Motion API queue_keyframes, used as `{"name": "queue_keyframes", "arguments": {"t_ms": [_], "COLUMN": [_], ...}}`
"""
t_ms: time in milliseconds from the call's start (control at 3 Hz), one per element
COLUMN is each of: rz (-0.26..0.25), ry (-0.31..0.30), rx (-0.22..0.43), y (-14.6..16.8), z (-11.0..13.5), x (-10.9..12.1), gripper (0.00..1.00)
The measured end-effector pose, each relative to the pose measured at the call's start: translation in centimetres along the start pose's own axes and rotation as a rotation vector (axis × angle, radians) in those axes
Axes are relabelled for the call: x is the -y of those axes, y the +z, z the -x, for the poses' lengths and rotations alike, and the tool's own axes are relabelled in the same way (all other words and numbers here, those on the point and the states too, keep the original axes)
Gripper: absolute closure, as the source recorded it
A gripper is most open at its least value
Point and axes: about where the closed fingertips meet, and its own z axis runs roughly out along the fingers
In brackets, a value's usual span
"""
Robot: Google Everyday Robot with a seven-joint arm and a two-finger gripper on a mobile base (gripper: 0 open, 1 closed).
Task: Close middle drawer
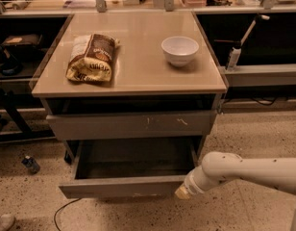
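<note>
The middle drawer [124, 186] of the grey cabinet stands pulled out, and its bare grey box interior [133, 159] shows. Its plain front faces me, low in the camera view. My gripper [182, 192] comes in from the right on a white arm [244, 170]. Its tip rests against the right end of the drawer's front. Above it is the taller drawer front with pale scratch marks [133, 124].
On the cabinet top [138, 64] lie a brown chip bag [92, 57] and a white bowl [179, 49]. Dark shelving stands on both sides. A small bottle [30, 164] and a cable [64, 213] lie on the speckled floor at the left.
</note>
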Motion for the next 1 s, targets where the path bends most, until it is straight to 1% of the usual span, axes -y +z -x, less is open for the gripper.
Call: {"name": "queue_keyframes", "arguments": {"t_ms": [333, 1000], "rz": [0.000, -0.029], "ry": [0.000, 0.025], "rx": [0.000, 0.056], "y": [0.0, -0.1], "z": [0.0, 1.4], "x": [0.0, 2.0], "gripper": [1.00, 1.00]}}
